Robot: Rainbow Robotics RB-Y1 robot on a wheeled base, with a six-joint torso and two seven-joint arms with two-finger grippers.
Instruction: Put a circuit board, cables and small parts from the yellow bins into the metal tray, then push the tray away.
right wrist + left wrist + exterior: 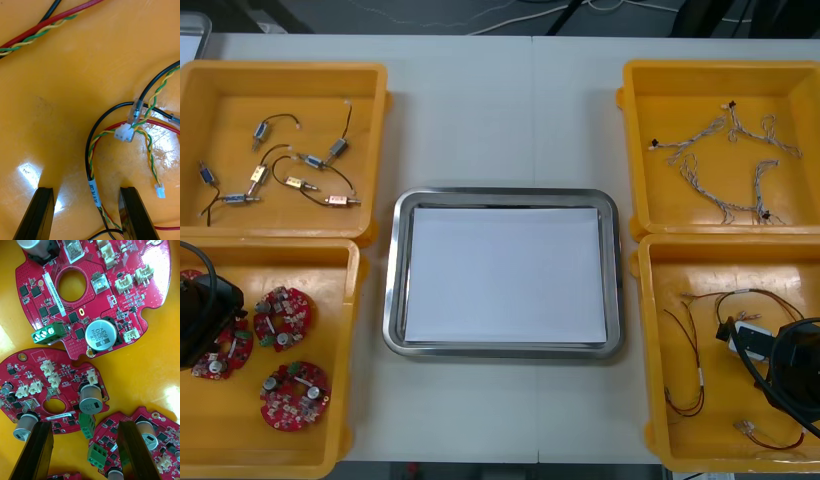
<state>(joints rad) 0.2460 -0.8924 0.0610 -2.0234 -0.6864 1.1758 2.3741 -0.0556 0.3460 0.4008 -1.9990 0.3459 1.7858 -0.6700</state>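
Bins hold boards under left pincer, cables under right pincer.

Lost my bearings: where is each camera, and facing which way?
Front view: overhead, steeply down on the shiny metal tray and yellow bins; left arm, right arm show.
Left wrist view: down on round red circuit boards; left gripper, jaws open.
Right wrist view: down on thin twisted cables; right gripper, jaws open.
Shared: front and left wrist views show the boards.
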